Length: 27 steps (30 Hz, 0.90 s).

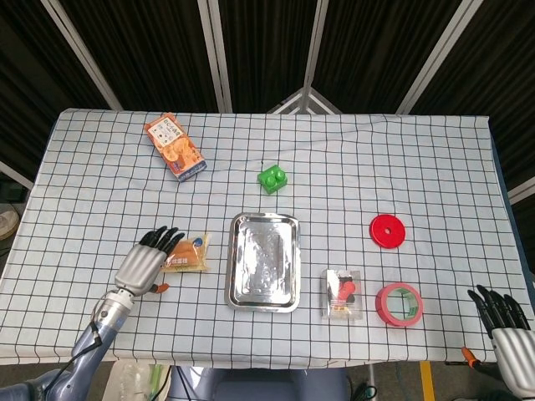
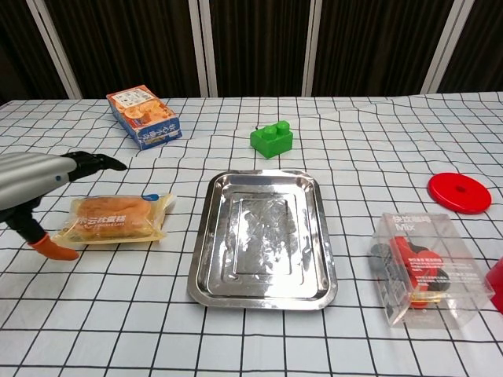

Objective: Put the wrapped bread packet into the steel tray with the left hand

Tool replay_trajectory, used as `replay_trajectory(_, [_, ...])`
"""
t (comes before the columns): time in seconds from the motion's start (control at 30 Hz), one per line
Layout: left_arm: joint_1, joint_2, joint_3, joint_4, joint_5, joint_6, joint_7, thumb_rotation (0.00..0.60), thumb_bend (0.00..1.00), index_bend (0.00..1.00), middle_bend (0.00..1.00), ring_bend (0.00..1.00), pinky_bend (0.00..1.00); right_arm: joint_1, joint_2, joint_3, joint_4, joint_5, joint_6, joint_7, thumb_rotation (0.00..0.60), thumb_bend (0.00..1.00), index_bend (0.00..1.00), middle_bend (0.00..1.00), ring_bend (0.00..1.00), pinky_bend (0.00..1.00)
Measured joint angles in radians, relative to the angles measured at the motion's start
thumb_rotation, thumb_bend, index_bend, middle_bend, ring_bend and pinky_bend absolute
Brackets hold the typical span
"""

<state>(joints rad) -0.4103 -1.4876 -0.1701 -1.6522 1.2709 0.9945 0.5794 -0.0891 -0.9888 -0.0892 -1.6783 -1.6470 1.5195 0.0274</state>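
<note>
Head view: my left hand [image 1: 144, 261], fingers spread and empty, overlaps the orange wrapped bread packet [image 1: 185, 254]; the rectangular steel tray [image 1: 263, 261] lies to the right. Chest view: my left hand [image 2: 49, 174] hovers above the packet [image 2: 111, 218], unclosed.

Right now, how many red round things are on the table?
2. The red disc lies flat right of the steel tray. The red tape roll sits nearer the front edge, beside the clear plastic box. Nothing seems hidden.
</note>
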Motion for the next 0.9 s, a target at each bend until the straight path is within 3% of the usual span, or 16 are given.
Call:
replay_trajectory(0.17, [-0.044,-0.036,-0.009,0.032,-0.068,-0.023,0.036,0.6,0.19,0.0,0.11,0.07,0.14,0.006,0.005,0.01,-0.004,0.024,-0.01,0.008,0.6,0.3,0.0,0.0,0.0,0.0])
replay_trajectory(0.27, [-0.071,-0.058,-0.01,0.054,-0.116,-0.039,0.063,0.6,0.21,0.03,0.19,0.15,0.22,0.008,0.008,0.015,-0.004,0.037,-0.011,0.018,0.6,0.3,0.0,0.0,0.0,0.0])
replay_trajectory(0.4, [-0.101,-0.091,-0.012,0.078,-0.152,-0.033,0.083,0.6,0.25,0.19,0.38,0.34,0.38,0.009,0.013,0.017,-0.002,0.04,-0.01,0.029,0.6,0.3,0.0,0.0,0.0,0.0])
replay_trajectory(0.47, [-0.108,-0.098,-0.008,0.082,-0.16,-0.02,0.086,0.6,0.26,0.24,0.43,0.39,0.44,0.008,0.015,0.017,0.0,0.038,-0.006,0.034,0.6,0.3,0.0,0.0,0.0,0.0])
replay_trajectory(0.6, [-0.117,-0.107,-0.001,0.087,-0.161,0.004,0.088,0.6,0.3,0.31,0.49,0.44,0.5,0.008,0.017,0.017,0.003,0.036,-0.004,0.038,0.6,0.3,0.0,0.0,0.0,0.0])
replay_trajectory(0.9, [-0.112,-0.101,0.02,0.054,-0.089,0.093,0.059,0.6,0.32,0.33,0.5,0.46,0.53,0.011,0.019,0.018,0.0,0.047,-0.012,0.041,0.6,0.3,0.0,0.0,0.0,0.0])
